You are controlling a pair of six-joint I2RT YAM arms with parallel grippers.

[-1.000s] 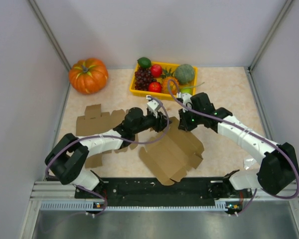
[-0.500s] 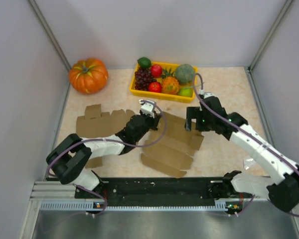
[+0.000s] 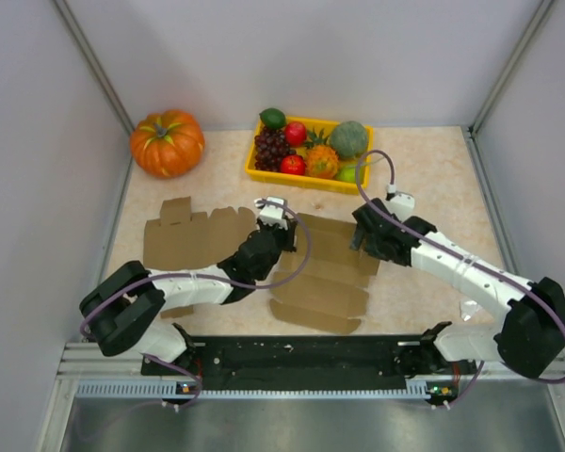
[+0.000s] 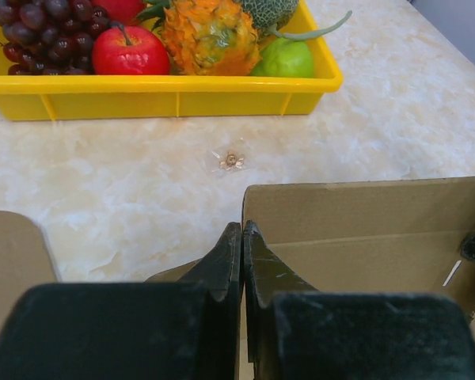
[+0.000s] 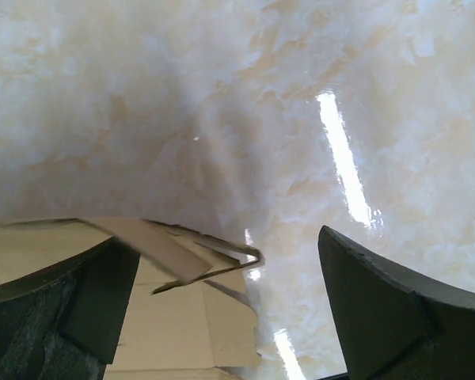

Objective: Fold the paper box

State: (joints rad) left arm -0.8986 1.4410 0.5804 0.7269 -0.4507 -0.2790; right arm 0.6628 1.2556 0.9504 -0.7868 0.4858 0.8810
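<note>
Little folded yet: box point(image 3: 320, 278) mostly flat; left pincer point(image 4: 242, 237) closed at its edge, right pincer point(image 5: 228, 245) apart astride its corner.

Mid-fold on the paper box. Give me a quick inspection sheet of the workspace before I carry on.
Surface: pale marbled table, glossy.
Job's things: paper box partly folded between the arms, one wall raised; a flat cardboard blank lies to the left.
Clutter: pumpkin far left; yellow tray holding fruit at the far side.
Grippers: left gripper shut at the raised wall's edge, grip unclear; right gripper open, a flap corner between its fingers.
Cables: left cable loops over the box; right cable arcs near the tray.
Surroundings: grey walls on three sides.
</note>
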